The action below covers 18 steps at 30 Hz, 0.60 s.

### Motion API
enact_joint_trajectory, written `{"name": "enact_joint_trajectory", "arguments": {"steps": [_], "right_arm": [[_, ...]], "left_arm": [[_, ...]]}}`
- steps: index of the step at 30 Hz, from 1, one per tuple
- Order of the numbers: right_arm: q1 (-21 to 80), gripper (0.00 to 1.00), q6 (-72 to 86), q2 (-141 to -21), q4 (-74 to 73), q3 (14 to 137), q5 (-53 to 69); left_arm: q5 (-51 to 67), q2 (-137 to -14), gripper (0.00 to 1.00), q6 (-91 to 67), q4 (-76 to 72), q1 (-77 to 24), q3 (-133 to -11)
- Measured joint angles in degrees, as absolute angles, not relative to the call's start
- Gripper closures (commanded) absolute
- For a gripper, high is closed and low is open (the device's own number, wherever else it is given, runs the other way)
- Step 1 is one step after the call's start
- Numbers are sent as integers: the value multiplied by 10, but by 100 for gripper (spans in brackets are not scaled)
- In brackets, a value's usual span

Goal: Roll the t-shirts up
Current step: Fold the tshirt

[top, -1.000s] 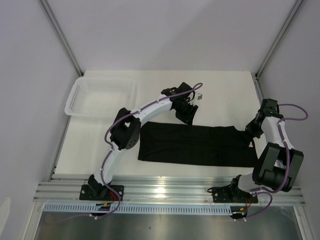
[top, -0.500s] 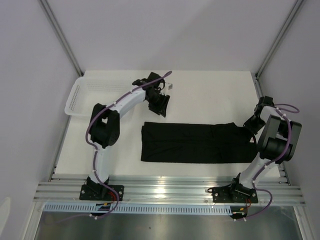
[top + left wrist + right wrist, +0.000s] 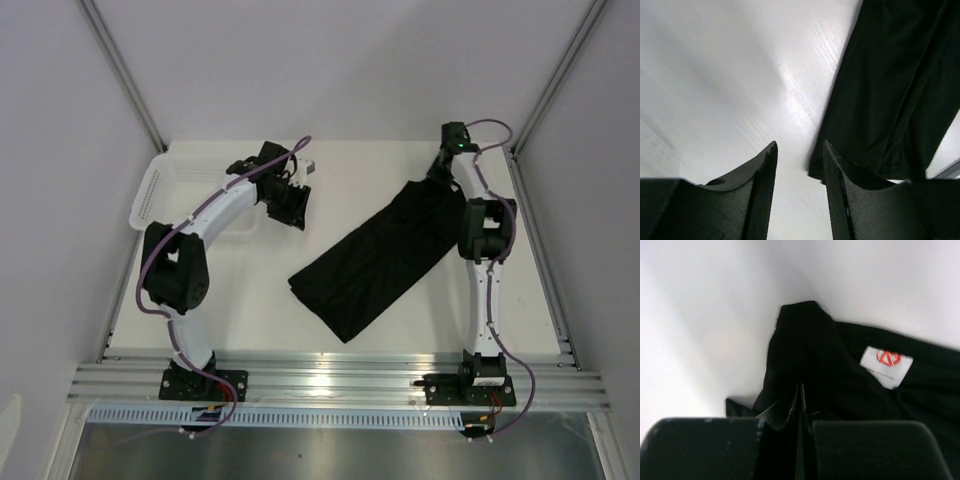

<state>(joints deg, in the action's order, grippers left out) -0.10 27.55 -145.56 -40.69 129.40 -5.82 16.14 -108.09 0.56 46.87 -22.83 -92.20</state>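
The folded black t-shirt (image 3: pixel 385 260) lies as a long strip running diagonally from the table's front middle to the back right. My right gripper (image 3: pixel 436 176) is at the strip's far end, shut on the cloth beside the neck. In the right wrist view the jaws (image 3: pixel 801 385) pinch a black fold, and the pale label (image 3: pixel 886 366) with a red mark sits just to the right. My left gripper (image 3: pixel 295 208) hangs open over bare table left of the shirt. In its wrist view the t-shirt (image 3: pixel 895 90) lies beyond the right finger, with nothing between the fingers (image 3: pixel 799 145).
The white mesh basket (image 3: pixel 150 195) stands at the back left, partly covered by the left arm. Metal frame posts rise at the back corners. An aluminium rail (image 3: pixel 330 380) runs along the near edge.
My right gripper has closed on the shirt's neck end and swung it from the right edge to the back right, turning the strip diagonal. The left arm has drawn back leftward toward the basket.
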Motion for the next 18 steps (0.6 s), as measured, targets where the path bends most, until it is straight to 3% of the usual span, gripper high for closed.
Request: {"name": "enact_joint_trajectory", "arguments": {"steps": [4,11,18], "right_arm": [[59,90,287,-1532,-415,1426,-38],[91,81,302,-1513,-377,1388,-2],[63,74,269,-1473,-367,1394,-52]], "left_arm": [[151,-1056,54,15,461,-215,-893],[151,-1046,54,19,452,-202,-886],[155,-1046,54,18,451,-202,-886]]}}
